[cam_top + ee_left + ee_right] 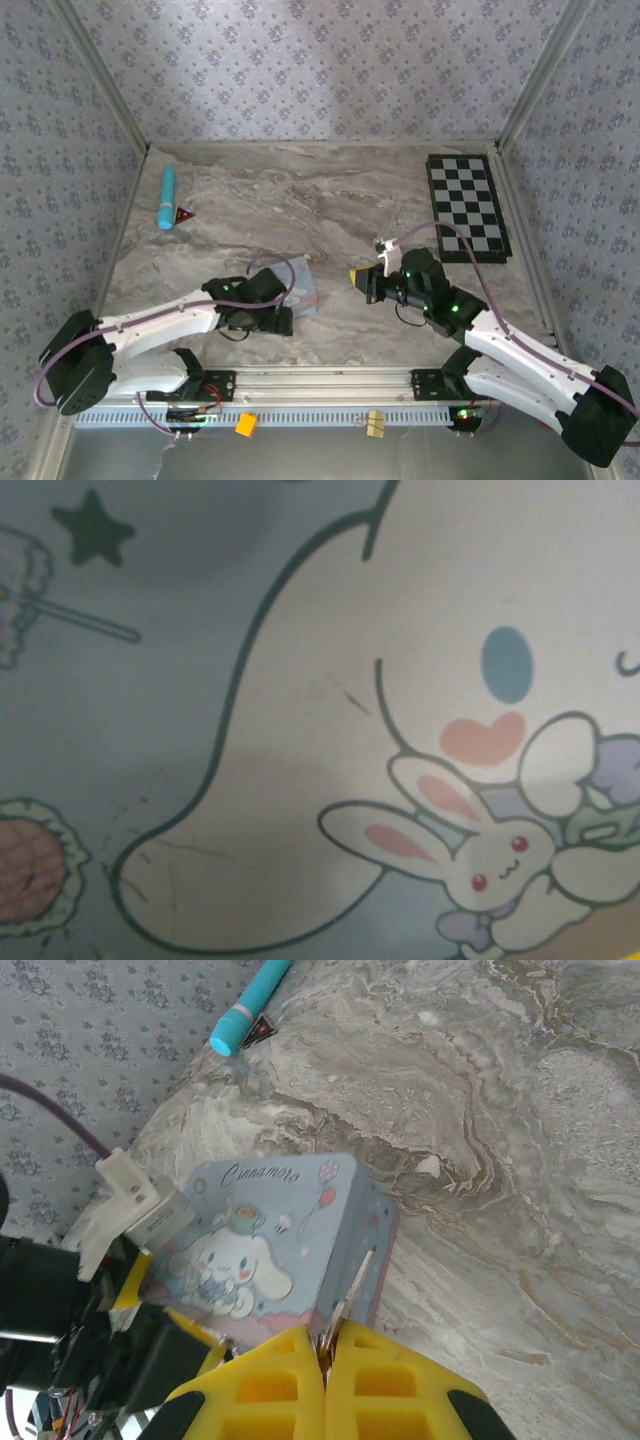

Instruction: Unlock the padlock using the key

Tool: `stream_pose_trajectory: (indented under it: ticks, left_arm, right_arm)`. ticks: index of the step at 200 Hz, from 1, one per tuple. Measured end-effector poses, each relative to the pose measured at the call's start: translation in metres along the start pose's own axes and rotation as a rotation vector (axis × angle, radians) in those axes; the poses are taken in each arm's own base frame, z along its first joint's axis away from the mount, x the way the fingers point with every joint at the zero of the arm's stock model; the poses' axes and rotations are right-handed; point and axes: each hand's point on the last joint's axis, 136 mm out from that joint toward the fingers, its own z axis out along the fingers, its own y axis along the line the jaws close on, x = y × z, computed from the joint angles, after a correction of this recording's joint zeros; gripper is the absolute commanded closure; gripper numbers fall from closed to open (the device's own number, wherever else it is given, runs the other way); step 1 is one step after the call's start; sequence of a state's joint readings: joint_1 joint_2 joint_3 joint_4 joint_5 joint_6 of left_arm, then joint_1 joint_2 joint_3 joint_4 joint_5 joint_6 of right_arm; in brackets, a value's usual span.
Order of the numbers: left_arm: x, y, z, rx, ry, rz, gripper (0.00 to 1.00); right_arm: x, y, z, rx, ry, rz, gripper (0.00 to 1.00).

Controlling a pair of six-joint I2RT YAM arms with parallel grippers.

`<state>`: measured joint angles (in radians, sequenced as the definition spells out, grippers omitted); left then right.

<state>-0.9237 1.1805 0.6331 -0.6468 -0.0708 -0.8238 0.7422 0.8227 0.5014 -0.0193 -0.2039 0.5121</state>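
Observation:
A light-blue cartoon tin (303, 285) lies on the marble table left of centre, and its lid (300, 730) is seen from very close in the left wrist view. My left gripper (280, 310) sits at the tin's near end. Its yellow fingers (130, 1285) stand wide apart beside the tin (260, 1230), and whether they press on it is unclear. My right gripper (358, 277) hovers just right of the tin, shut (325, 1345) on a silver key (350, 1285). The key's blade points at the tin's side wall. The padlock is hidden.
A turquoise tube (167, 196) and a small dark triangular piece (184, 214) lie at the back left. A checkered board (468, 207) lies at the back right. Patterned walls close in the table on three sides.

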Motion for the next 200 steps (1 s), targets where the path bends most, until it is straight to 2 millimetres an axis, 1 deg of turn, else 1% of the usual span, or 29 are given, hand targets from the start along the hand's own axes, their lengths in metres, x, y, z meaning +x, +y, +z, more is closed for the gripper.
stream_pose_trajectory:
  ticks: [33, 51, 61, 85, 104, 123, 145, 159, 172, 186, 200]
  left_arm:
    - [-0.038, -0.002, 0.011, -0.007, -0.073, -0.016, 0.08]
    - [-0.067, -0.004, 0.016, -0.003, -0.112, -0.026, 0.09]
    - [-0.086, -0.003, 0.018, -0.004, -0.14, -0.037, 0.08]
    - [-0.128, 0.0, 0.017, 0.004, -0.209, -0.064, 0.07]
    - [-0.15, -0.003, 0.011, 0.017, -0.259, -0.062, 0.05]
    - [-0.156, -0.008, 0.005, 0.038, -0.283, -0.053, 0.04]
    - [-0.151, -0.01, -0.002, 0.067, -0.302, -0.051, 0.04]
    - [-0.142, -0.013, -0.013, 0.099, -0.328, -0.049, 0.04]
    - [-0.132, -0.019, -0.024, 0.135, -0.351, -0.036, 0.04]
    - [-0.121, -0.033, -0.033, 0.191, -0.378, -0.011, 0.04]
    - [-0.113, -0.047, -0.036, 0.242, -0.394, 0.015, 0.05]
  right_arm:
    - [-0.002, 0.001, -0.001, 0.002, -0.01, 0.007, 1.0]
    - [-0.001, 0.002, -0.001, 0.0, -0.015, 0.015, 1.0]
    - [0.001, 0.0, -0.001, 0.004, -0.017, 0.023, 1.0]
    - [0.009, -0.006, 0.001, 0.014, -0.006, 0.05, 1.0]
    - [0.012, -0.007, 0.002, 0.019, -0.001, 0.066, 1.0]
    - [0.012, -0.005, 0.002, 0.016, -0.004, 0.069, 1.0]
    - [0.012, -0.006, 0.003, 0.021, -0.01, 0.071, 1.0]
    - [0.013, -0.008, 0.003, 0.027, -0.012, 0.074, 1.0]
    - [0.012, -0.008, 0.003, 0.028, -0.017, 0.078, 1.0]
    - [0.01, -0.007, 0.003, 0.027, -0.025, 0.078, 1.0]
    - [0.009, -0.006, 0.003, 0.023, -0.032, 0.077, 1.0]
